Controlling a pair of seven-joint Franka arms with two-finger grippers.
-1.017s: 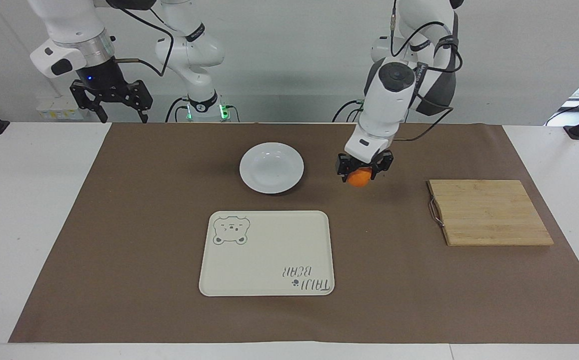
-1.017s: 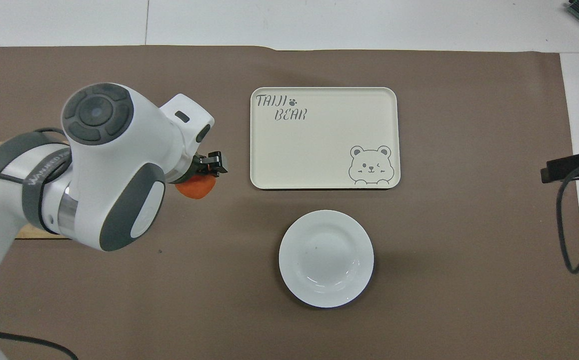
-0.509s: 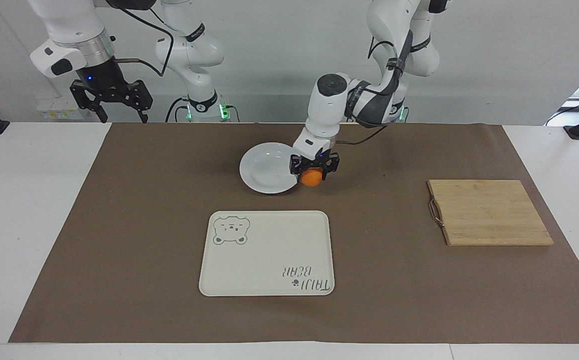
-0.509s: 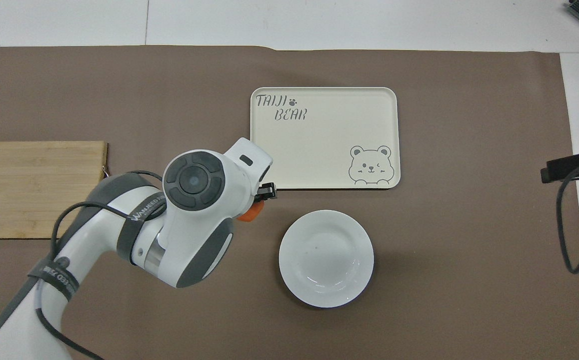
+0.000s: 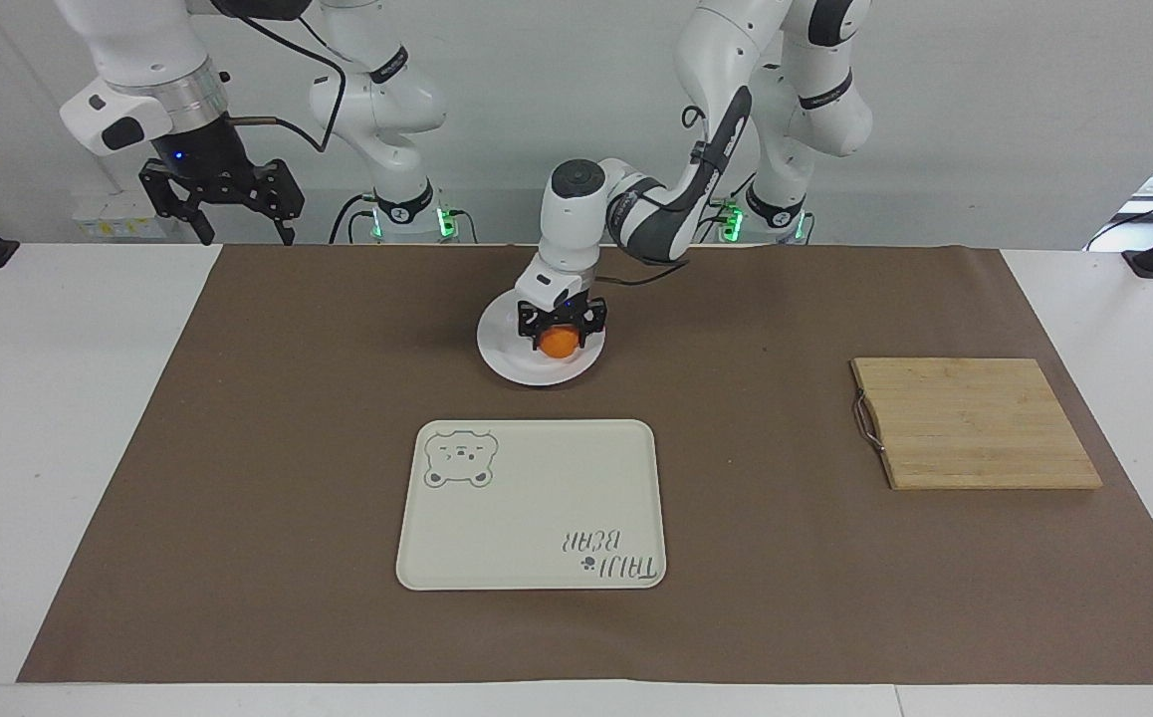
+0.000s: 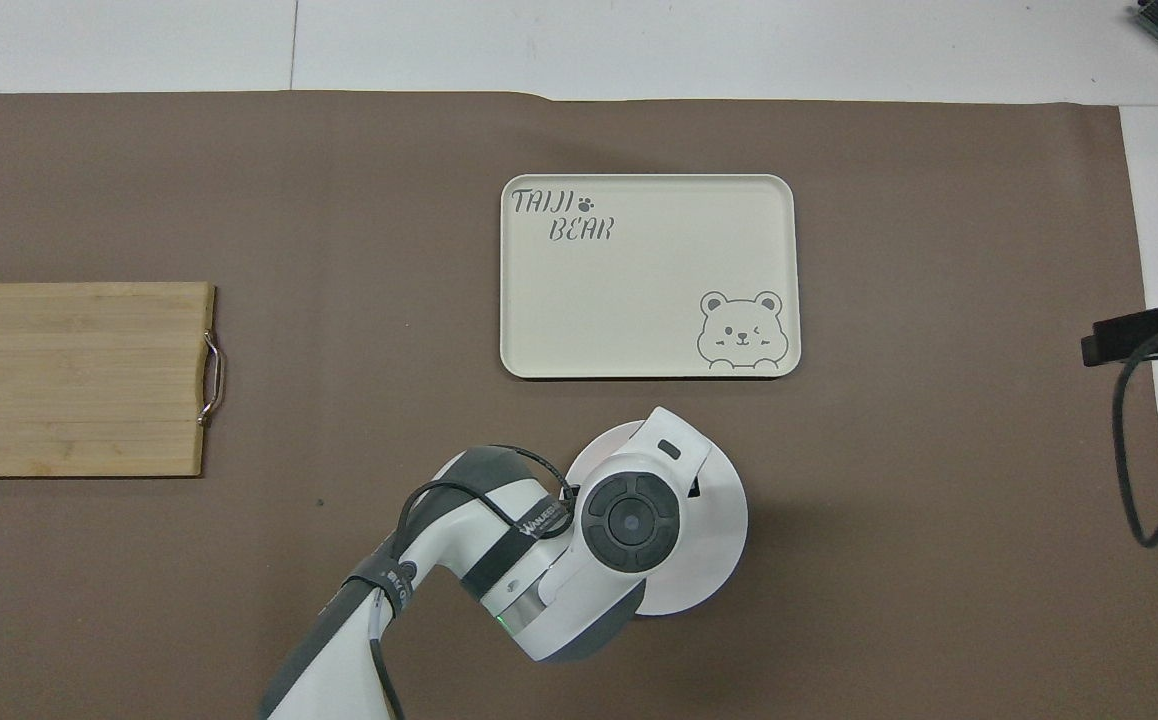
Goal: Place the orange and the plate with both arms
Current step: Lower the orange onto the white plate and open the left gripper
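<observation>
The orange (image 5: 559,344) is a small bright fruit held between the fingers of my left gripper (image 5: 561,335), which is shut on it. It hangs low over the middle of the white plate (image 5: 503,357); I cannot tell whether it touches the dish. In the overhead view the left arm's wrist (image 6: 629,520) covers the orange and much of the plate (image 6: 724,535). My right gripper (image 5: 246,227) waits raised and open over the right side of the table, about midway between the robots' edge and the far edge, holding nothing.
A cream bear-print tray (image 5: 532,508) lies farther from the robots than the plate. A wooden cutting board (image 5: 975,423) with a metal handle sits toward the left arm's end. A brown mat (image 5: 288,448) covers the table.
The left arm has carried the orange sideways from beside the cutting board to over the plate and lowered it. The right arm has not moved.
</observation>
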